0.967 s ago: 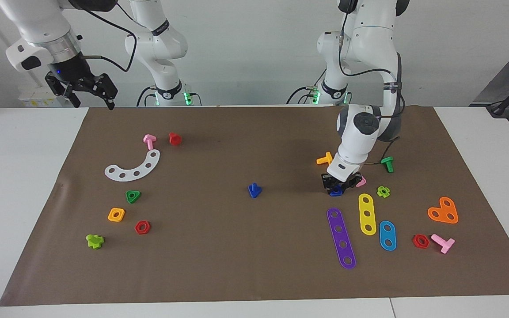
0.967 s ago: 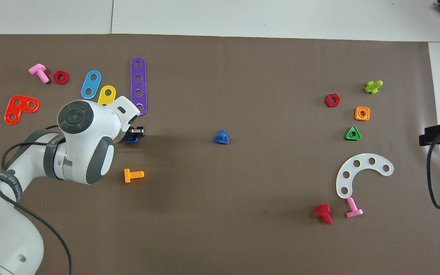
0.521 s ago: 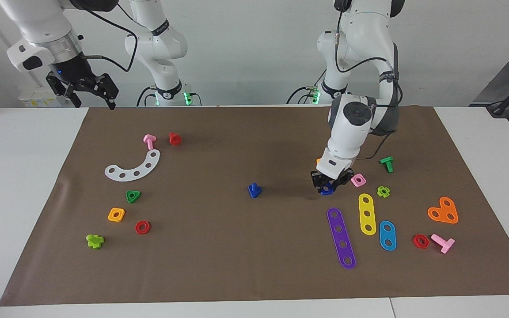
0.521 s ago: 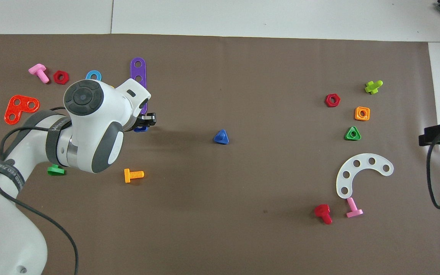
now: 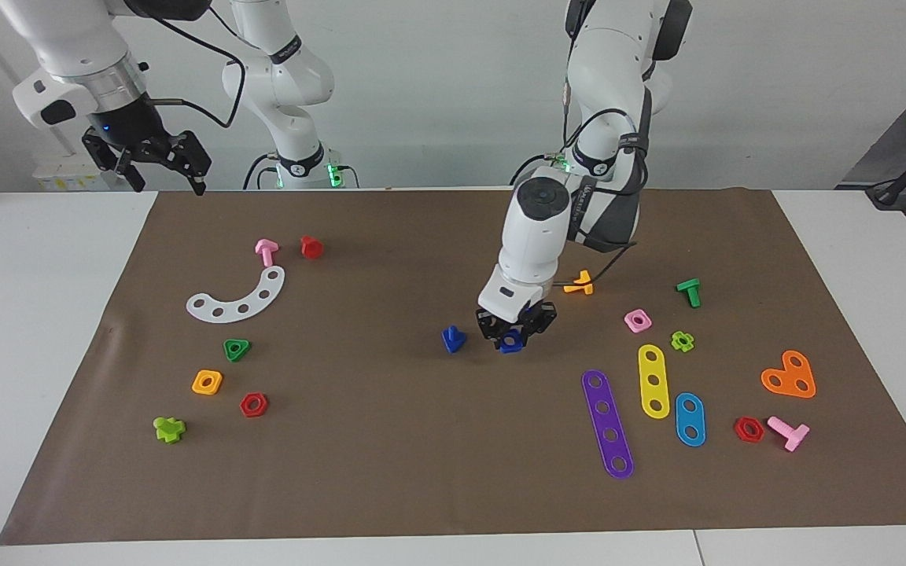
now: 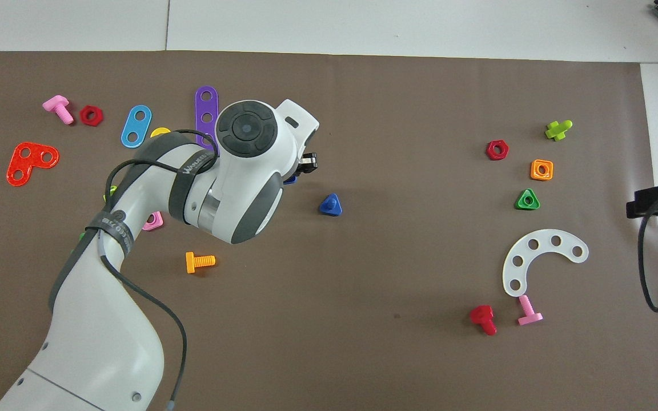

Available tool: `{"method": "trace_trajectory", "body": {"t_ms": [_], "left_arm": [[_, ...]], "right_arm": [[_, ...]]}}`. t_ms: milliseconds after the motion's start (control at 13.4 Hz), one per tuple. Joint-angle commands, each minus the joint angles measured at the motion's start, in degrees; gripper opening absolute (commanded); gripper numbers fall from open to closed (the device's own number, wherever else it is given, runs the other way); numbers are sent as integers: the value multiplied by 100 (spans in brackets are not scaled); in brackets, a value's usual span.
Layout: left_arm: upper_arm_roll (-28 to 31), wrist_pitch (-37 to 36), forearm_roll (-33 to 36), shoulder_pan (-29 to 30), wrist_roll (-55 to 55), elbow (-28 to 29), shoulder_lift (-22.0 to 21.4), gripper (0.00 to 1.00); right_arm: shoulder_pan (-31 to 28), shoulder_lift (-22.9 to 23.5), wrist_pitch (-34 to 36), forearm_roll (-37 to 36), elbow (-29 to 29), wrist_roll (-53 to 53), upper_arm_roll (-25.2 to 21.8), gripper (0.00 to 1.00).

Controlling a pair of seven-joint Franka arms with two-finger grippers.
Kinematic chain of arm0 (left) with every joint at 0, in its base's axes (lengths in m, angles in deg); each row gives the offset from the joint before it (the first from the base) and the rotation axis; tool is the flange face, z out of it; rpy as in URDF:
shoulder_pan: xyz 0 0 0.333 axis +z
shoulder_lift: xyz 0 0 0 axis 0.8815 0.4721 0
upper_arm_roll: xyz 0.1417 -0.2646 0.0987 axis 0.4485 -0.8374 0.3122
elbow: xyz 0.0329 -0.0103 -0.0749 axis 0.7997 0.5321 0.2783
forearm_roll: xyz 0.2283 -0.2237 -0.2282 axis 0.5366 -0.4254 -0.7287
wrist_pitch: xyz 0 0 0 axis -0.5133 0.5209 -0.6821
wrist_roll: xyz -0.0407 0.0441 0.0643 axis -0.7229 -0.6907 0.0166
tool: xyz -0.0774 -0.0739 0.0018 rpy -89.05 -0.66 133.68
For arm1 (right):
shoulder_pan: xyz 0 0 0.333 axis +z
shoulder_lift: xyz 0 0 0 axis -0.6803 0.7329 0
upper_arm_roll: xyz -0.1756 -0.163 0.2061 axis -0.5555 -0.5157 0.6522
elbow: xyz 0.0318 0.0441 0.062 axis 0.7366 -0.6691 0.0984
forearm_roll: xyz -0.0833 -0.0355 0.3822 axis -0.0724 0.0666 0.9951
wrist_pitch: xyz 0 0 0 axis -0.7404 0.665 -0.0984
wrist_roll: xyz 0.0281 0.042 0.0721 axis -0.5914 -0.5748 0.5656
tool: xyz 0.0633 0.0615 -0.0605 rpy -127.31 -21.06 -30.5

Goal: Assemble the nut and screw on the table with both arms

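The dark-blue screw (image 5: 453, 339) stands on its triangular head, shaft up, in the middle of the brown mat (image 5: 437, 472); it also shows in the overhead view (image 6: 330, 205). My left gripper (image 5: 514, 336) is shut on the dark-blue square nut (image 5: 511, 341) and holds it well above the mat, close beside the screw toward the left arm's end. In the overhead view only an edge of the nut (image 6: 290, 180) shows under the wrist. My right gripper (image 5: 160, 167) waits raised over the mat's corner at the right arm's end, fingers spread.
Toward the left arm's end lie an orange screw (image 5: 580, 284), pink square nut (image 5: 637, 320), green screw (image 5: 689, 292), and purple (image 5: 607, 423), yellow (image 5: 653, 380) and blue (image 5: 689, 418) strips. Toward the right arm's end lie a white curved strip (image 5: 237, 296), green triangular nut (image 5: 237, 349) and orange nut (image 5: 207, 382).
My left gripper has lifted the blue nut from beside the pink nut and carried it across the mat to just beside the blue screw. The right arm has barely moved.
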Motion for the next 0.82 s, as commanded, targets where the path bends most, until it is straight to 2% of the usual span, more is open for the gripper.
{"method": "trace_trajectory", "body": {"t_ms": [0,149,744], "left_arm": [[89,-136,6,-270,-263,-395,256,0],[72,109,-90,-314,-263,-378,291,0],[54,260,-390,-569,-220,-97,256,0]], "right_arm": [[-12,-61,79,36,-33,-3,5,100],[-12,-61,79,36,-33,-3,5,100],[-12,-61,71,45,-33,-3,5,100]]}}
